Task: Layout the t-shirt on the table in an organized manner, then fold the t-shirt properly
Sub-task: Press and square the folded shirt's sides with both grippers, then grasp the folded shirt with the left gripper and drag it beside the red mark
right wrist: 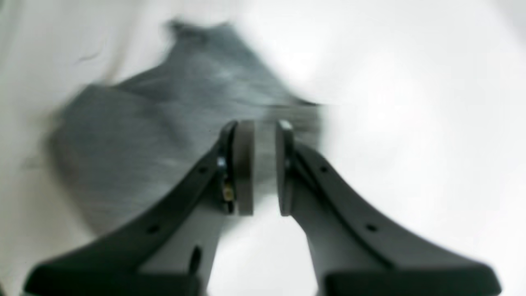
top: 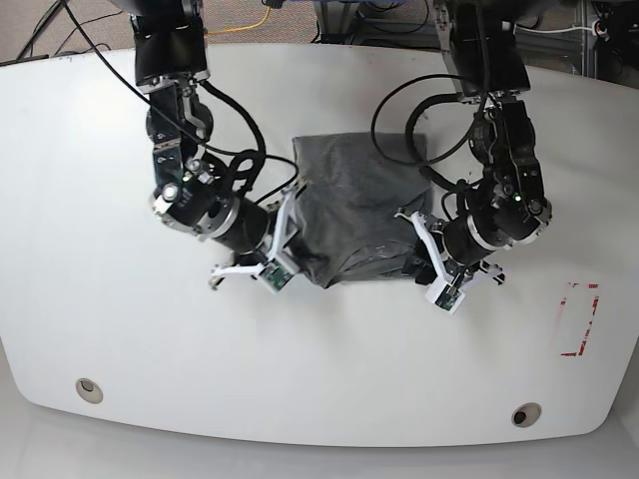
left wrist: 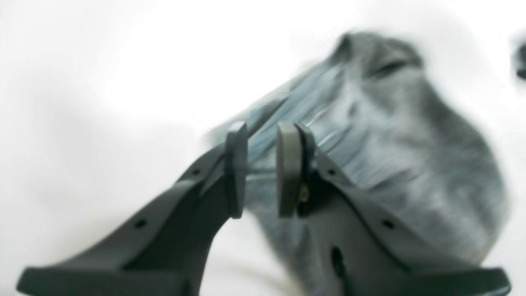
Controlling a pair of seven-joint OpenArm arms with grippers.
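Note:
The dark grey t-shirt (top: 349,205) lies bunched into a rough rectangle at the middle of the white table (top: 100,319). At its left edge sits my right gripper (top: 292,225). In the right wrist view this gripper (right wrist: 265,168) is open by a narrow gap, with blurred t-shirt (right wrist: 135,135) behind and left of it. My left gripper (top: 411,241) is at the shirt's lower right corner. Seen from the left wrist, that gripper (left wrist: 262,170) also shows a narrow gap, and the t-shirt (left wrist: 402,156) spreads behind and to its right. Nothing is clearly pinched.
A red tape rectangle (top: 577,319) marks the table's right side. Two round grommet holes (top: 88,389) (top: 525,414) sit near the front edge. Both arms' black cables (top: 419,110) loop over the back half of the table.

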